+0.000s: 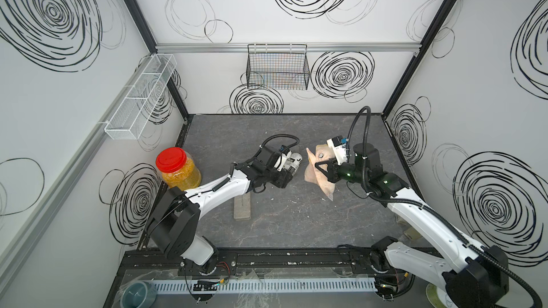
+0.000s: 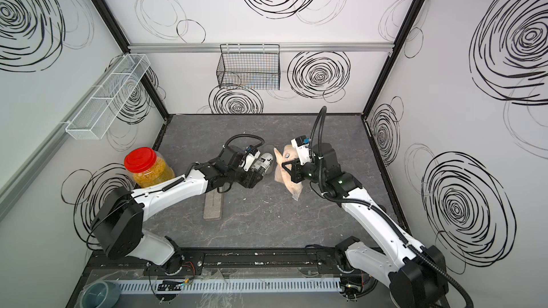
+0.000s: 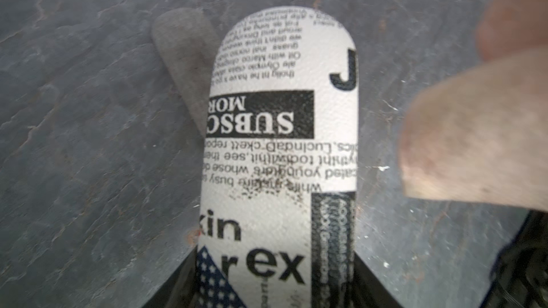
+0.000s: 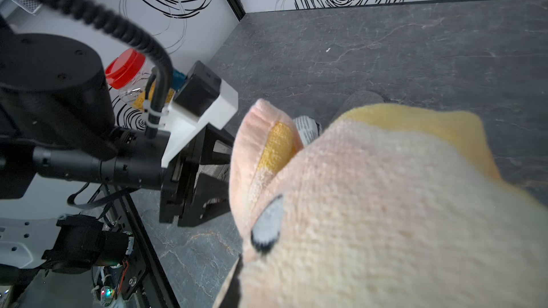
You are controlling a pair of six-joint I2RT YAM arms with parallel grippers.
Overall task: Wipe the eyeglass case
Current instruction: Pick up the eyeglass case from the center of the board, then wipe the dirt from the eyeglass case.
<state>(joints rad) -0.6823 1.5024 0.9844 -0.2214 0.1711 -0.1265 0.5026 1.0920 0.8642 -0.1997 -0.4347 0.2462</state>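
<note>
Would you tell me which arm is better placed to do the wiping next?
Right. The right hand grips the cloth just beside the case, while the left hand is occupied holding the case.

the eyeglass case (image 3: 278, 155) bears newsprint reading "subsc", "mor", "j", "kin" and "rex".

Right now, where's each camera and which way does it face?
Top views: above the arm bases, looking down at the table; both arms, left gripper on the glasses case, right gripper holding the cloth.
Left wrist: on left arm, facing along the case; jaws flank it.
Right wrist: on right arm, facing over the cloth toward the left arm.
Shared: all show case, cloth.
</note>
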